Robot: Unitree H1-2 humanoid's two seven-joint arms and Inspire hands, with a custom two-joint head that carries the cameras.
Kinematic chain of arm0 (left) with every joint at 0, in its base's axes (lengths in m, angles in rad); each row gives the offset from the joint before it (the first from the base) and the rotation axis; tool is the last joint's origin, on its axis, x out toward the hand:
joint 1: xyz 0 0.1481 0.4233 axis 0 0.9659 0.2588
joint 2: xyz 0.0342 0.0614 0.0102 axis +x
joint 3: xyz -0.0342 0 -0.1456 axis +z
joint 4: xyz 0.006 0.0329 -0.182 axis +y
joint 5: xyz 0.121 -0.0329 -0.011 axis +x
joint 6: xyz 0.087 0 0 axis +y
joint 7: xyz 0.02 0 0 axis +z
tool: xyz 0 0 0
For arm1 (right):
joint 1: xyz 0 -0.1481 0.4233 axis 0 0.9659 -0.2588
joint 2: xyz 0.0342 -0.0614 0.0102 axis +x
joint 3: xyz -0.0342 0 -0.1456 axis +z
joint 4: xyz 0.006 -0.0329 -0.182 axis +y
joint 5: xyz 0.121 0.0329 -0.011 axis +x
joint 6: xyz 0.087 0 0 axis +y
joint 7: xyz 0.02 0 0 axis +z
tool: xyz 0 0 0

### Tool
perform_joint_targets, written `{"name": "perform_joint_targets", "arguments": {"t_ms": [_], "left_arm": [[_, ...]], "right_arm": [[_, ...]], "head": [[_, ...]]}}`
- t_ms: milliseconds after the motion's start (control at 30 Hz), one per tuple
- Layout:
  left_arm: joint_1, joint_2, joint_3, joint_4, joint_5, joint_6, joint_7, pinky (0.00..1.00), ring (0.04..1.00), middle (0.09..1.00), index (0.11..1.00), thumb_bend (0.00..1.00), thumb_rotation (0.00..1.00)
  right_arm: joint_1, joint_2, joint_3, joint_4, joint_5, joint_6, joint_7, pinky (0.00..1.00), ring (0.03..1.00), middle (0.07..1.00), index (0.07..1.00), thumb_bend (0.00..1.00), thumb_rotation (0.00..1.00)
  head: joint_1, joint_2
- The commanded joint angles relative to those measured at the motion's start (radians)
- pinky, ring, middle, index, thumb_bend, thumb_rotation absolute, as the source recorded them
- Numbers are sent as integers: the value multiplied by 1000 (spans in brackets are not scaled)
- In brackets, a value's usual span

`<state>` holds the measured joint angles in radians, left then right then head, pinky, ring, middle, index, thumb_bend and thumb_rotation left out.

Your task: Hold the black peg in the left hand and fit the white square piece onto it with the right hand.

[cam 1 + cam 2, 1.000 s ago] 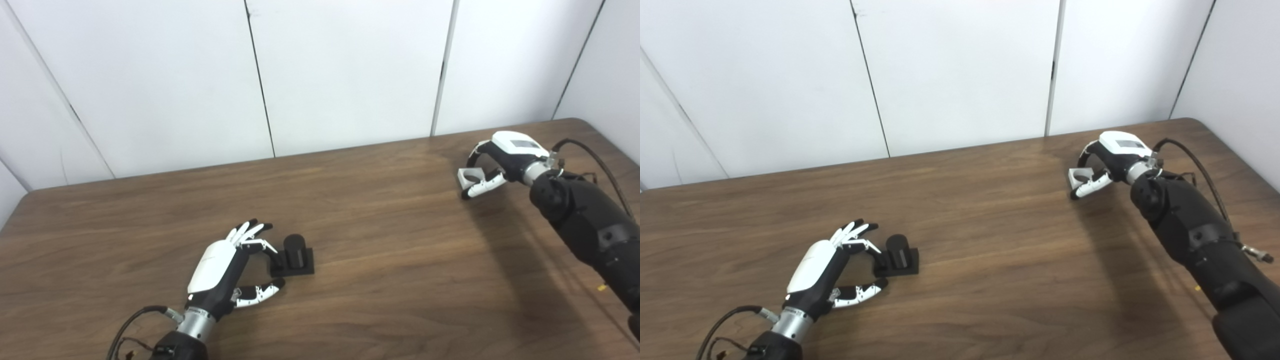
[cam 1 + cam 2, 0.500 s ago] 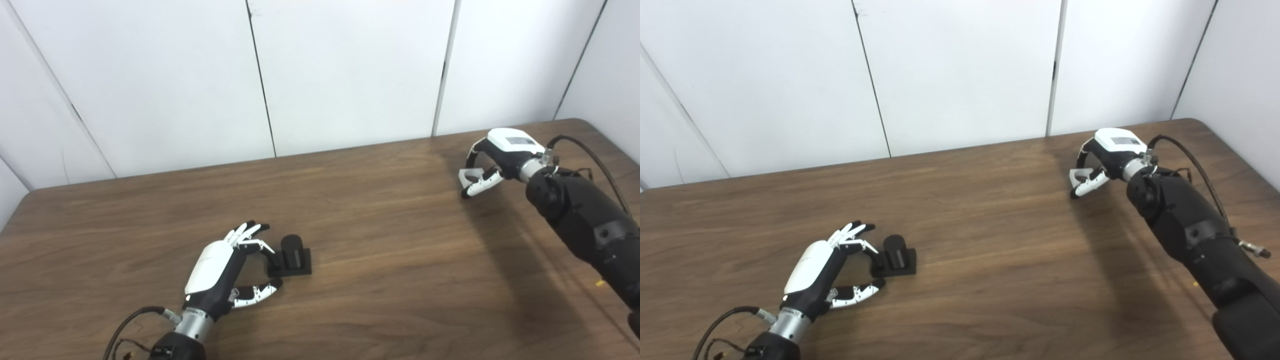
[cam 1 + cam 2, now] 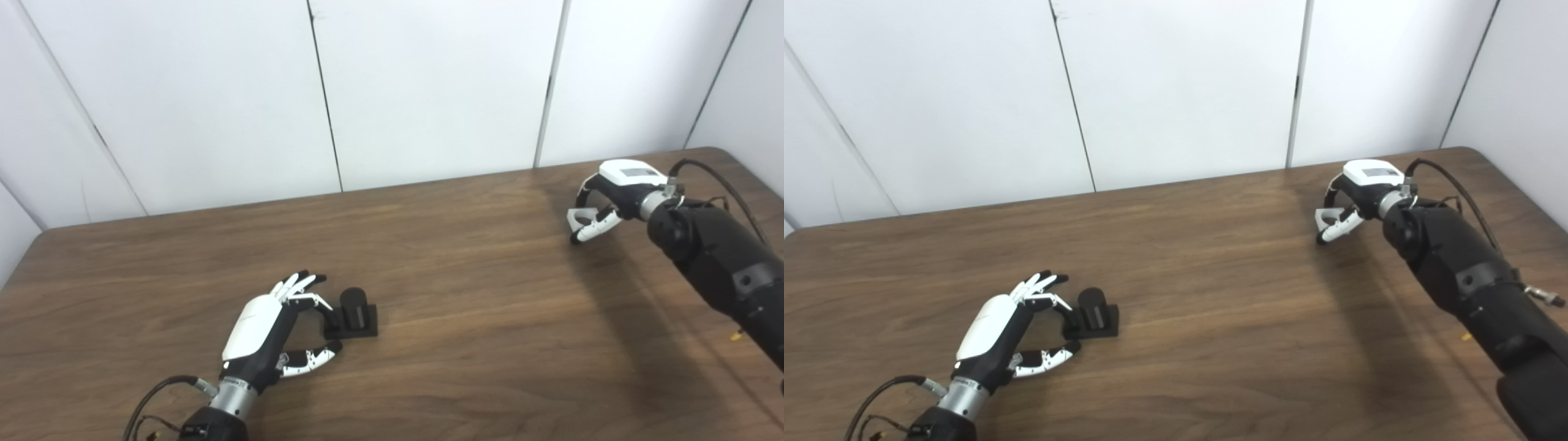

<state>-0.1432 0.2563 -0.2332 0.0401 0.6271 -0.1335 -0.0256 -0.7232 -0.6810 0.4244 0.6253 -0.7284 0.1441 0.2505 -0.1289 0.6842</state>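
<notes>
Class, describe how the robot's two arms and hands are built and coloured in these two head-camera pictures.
The left hand and the right hand each have a glossy white back plate, a black palm and white fingers tipped in black. A silver metal cuff forms each wrist. Behind it the forearms are bulky matte black casings, and thin black cables loop out beside both wrists.
</notes>
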Motion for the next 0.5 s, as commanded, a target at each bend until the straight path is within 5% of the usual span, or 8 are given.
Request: {"name": "perform_joint_targets", "arguments": {"t_ms": [0,467], "left_arm": [[-22,17,8,-24,5,-4,6,980,975,909,484,521,64],[-25,21,10,-29,-3,-4,-1,992,980,914,484,521,63]], "right_arm": [[3,-43,16,11,-33,40,55,816,904,892,751,682,298],[-9,-53,14,36,-20,45,97,813,919,921,817,751,248]], "head": [[1,2],[9,9]]}}
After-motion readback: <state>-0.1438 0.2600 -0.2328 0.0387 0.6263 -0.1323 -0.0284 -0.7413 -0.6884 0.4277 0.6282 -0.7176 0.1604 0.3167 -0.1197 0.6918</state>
